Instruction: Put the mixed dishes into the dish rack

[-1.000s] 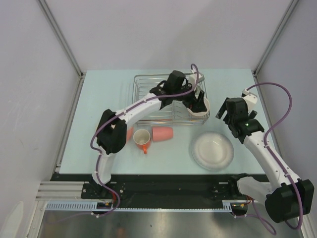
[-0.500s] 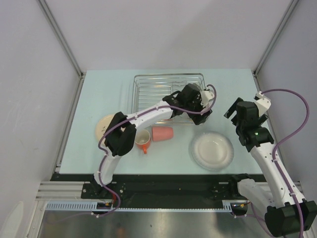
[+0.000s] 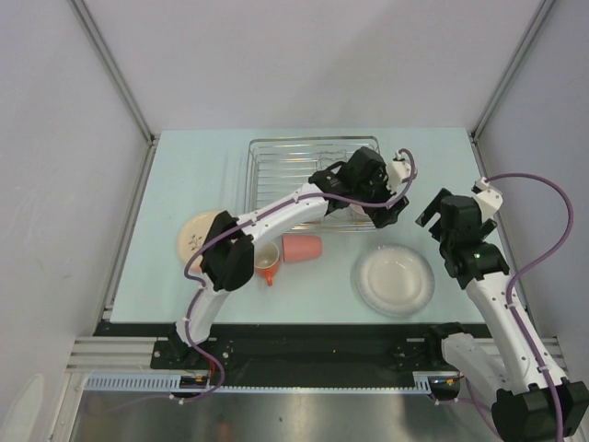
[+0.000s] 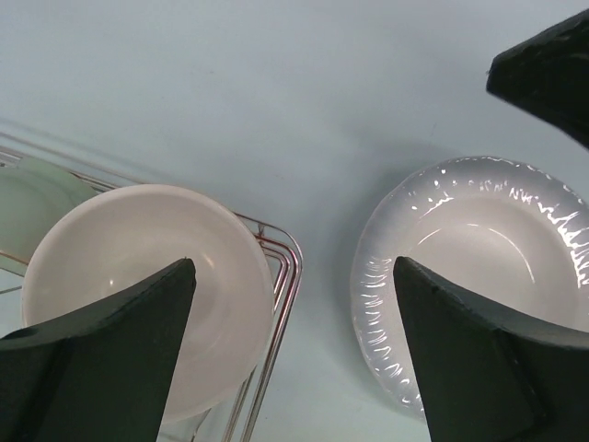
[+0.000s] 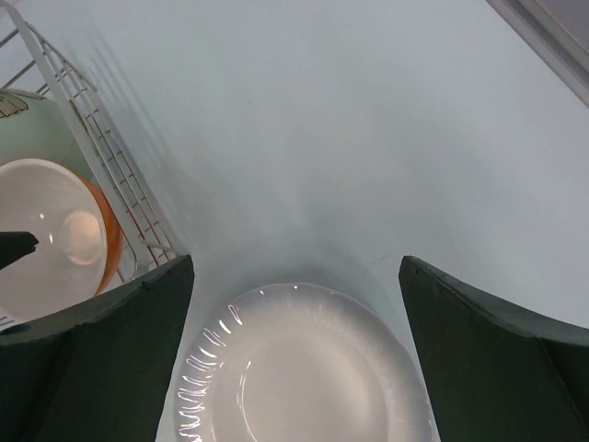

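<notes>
Dish rack (image 3: 285,152): held pale green bowl (image 5: 41,133) and small white bowl (image 4: 129,267).
Counter (image 3: 202,175): large whitish plate (image 3: 395,280), pink plate (image 3: 195,235), pink tumbler (image 3: 302,248), orange-handled white mug (image 3: 265,259) remained unloaded.
Left end effector (image 4: 293,276), right end effector (image 5: 294,267): wide, empty.

The tabletop (image 3: 184,175) is pale mint, the dish rack (image 3: 304,141) silver wire. The large plate (image 3: 396,281) is glossy white, ribbed at the rim; the tumbler (image 3: 302,247) pink.
</notes>
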Controlling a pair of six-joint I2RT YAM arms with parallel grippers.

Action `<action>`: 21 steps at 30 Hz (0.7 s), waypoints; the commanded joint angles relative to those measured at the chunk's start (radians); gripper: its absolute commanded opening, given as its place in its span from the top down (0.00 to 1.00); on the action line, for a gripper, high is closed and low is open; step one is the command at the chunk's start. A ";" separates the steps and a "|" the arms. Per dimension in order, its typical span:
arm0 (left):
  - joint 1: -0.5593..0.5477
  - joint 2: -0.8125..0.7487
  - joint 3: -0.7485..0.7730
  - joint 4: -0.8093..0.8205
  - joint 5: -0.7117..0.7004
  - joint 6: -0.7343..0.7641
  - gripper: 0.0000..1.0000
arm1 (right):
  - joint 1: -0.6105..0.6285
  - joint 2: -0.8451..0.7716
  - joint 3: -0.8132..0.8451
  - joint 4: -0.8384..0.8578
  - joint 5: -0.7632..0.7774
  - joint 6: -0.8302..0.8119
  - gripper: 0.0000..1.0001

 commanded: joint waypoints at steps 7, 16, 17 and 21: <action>-0.004 0.009 0.033 0.000 -0.074 -0.027 0.07 | -0.005 -0.023 -0.004 -0.002 -0.010 0.014 0.00; -0.004 0.035 0.036 0.044 -0.145 -0.013 0.09 | -0.008 -0.019 -0.004 0.001 -0.013 0.014 0.00; -0.004 0.040 0.036 0.049 -0.157 -0.013 0.09 | -0.008 -0.020 -0.004 0.001 -0.011 0.014 0.00; -0.002 0.049 0.036 0.072 -0.188 -0.013 0.13 | -0.008 -0.023 -0.008 -0.006 -0.010 0.016 0.00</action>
